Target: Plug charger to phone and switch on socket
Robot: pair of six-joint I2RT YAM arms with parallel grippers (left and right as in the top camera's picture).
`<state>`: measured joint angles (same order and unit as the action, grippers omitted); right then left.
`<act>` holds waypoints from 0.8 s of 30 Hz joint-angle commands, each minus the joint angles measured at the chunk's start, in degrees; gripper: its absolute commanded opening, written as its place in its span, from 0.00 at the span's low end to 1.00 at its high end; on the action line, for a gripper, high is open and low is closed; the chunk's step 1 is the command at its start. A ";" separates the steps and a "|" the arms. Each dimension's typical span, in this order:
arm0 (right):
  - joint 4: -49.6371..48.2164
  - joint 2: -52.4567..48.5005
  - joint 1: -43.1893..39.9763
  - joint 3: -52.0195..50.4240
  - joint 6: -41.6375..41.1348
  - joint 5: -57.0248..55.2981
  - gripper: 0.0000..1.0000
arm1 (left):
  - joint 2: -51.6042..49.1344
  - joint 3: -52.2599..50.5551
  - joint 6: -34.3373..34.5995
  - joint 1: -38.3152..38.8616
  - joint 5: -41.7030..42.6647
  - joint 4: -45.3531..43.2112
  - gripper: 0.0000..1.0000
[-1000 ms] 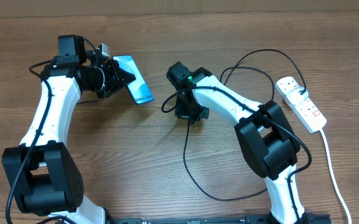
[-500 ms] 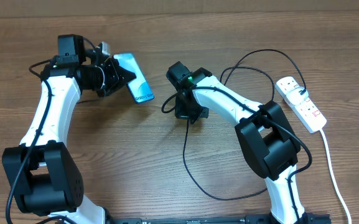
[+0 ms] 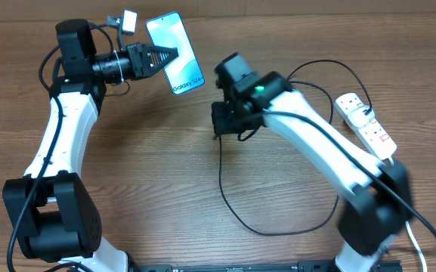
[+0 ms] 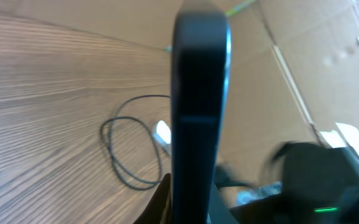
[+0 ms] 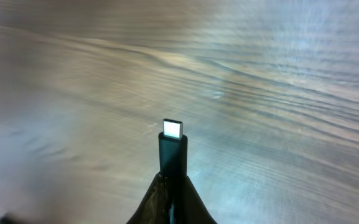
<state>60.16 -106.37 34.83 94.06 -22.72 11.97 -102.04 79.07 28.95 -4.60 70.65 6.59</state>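
My left gripper [image 3: 165,55] is shut on the phone [image 3: 171,34] and holds it above the table at the back, blue screen up toward the overhead camera. The left wrist view shows the phone [image 4: 201,106] edge-on between the dark fingers [image 4: 164,200]. The right gripper [image 3: 228,123] hangs to the right of the phone and apart from it. It is shut on the small black connector [image 5: 173,148] of the charger, metal tip pointing down. The charger's thin black cable [image 3: 240,219] loops over the table toward the white socket [image 3: 365,125] at the right.
The socket's thick white cord [image 3: 403,196] runs down the right edge of the wooden table [image 3: 149,174]. A loop of black cable [image 4: 132,149] lies on the wood to the left of the phone in the left wrist view. The right arm [image 3: 331,162] reaches across the right half.
The left gripper has lifted the phone higher and swung it back and to the right. The right arm has risen with the connector, pulling the cable loop along.
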 commanded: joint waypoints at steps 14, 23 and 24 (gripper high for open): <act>0.44 12.07 5.68 0.59 5.64 -2.95 0.04 | 0.35 0.52 2.93 5.95 12.13 -4.28 0.04; 1.55 14.84 5.66 0.63 4.98 -9.79 0.04 | 0.35 0.52 2.86 6.21 11.89 -4.26 0.04; 1.55 15.30 5.66 0.63 4.96 -9.77 0.04 | 0.35 0.52 3.04 6.16 11.85 -4.26 0.04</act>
<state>61.78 -94.83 40.51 94.08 -17.93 5.08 -102.04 79.07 32.05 1.78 80.42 2.94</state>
